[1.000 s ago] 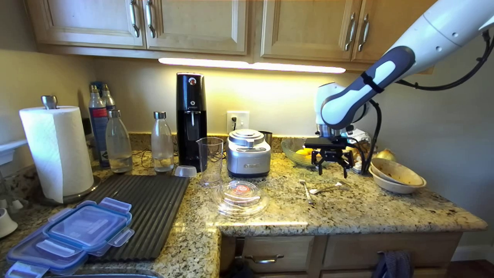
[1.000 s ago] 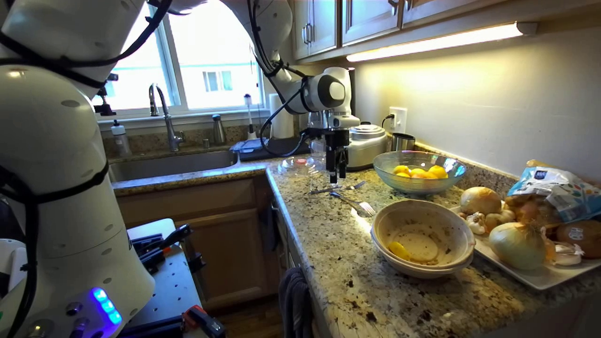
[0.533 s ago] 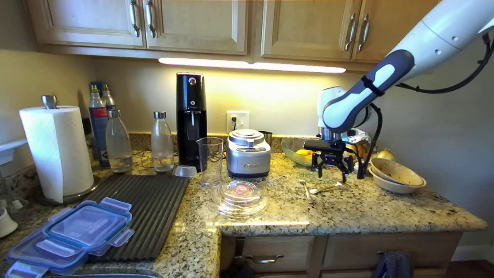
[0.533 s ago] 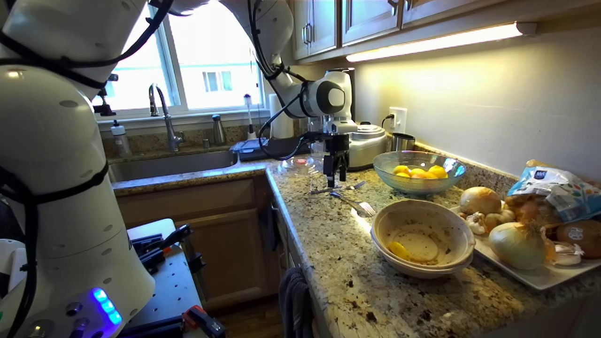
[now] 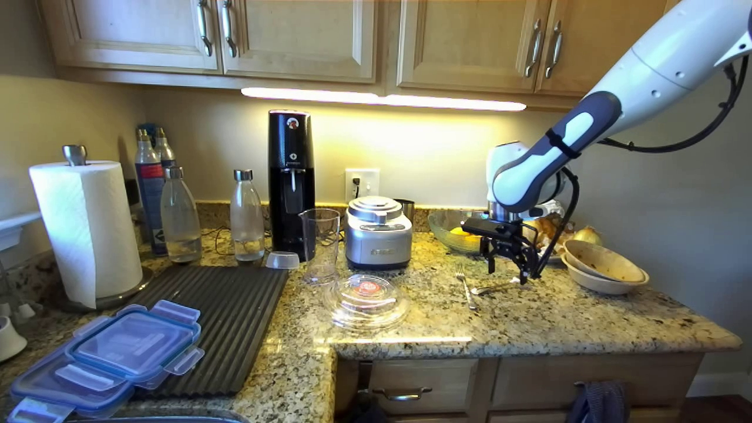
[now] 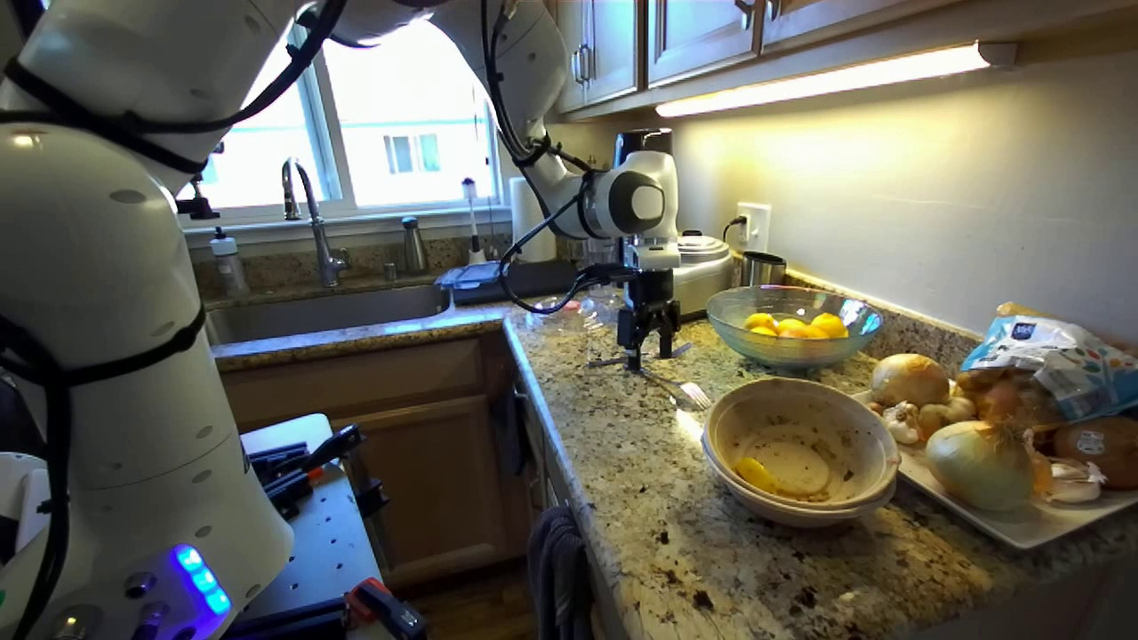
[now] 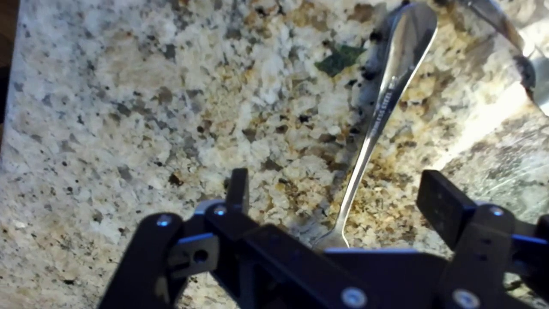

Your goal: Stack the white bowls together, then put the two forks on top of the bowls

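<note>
Bowls (image 6: 805,444) stacked, well apart from the gripper (image 7: 335,195), its jaws spread; one fork (image 7: 383,111) beneath, another fork (image 5: 468,294) near, both unplaced.

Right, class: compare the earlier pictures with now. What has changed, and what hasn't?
The open pincer has moved down, toward the two forks, and turned somewhat. Nothing was taken hold of or let go. The forks, the stacked white bowls and the glass fruit bowl stayed put.
</note>
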